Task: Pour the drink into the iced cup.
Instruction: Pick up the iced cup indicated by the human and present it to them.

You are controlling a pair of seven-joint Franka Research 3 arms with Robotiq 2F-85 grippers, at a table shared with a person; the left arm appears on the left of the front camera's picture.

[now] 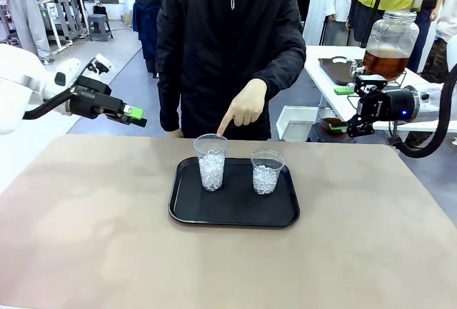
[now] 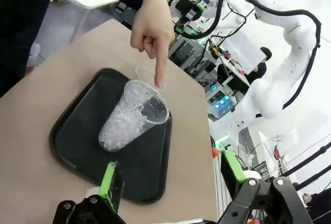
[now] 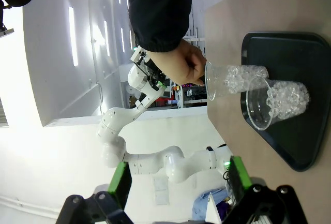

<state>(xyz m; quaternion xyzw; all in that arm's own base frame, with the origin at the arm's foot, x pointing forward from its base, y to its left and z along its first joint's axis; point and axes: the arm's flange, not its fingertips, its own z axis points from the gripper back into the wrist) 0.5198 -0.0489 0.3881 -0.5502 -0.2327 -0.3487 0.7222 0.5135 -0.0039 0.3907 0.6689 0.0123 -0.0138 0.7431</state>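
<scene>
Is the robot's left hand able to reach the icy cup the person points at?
Probably yes: nothing stands between the open left hand and that cup; the person's finger is at its far rim.

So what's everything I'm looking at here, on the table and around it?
table: one, tan, between robot and person
tray: one, black, mid-table
taller iced cup: one, clear, tray's left half
shorter iced cup: one, clear, tray's right half
dispenser jar: one, clear glass, on the white side table behind the right arm
drink: amber-brown, low in the jar
person's hand: one, pointing down at the taller cup
left gripper: one, black with green pads, open, raised near the table's far left
right gripper: one, same colours, open, raised near the far right
</scene>
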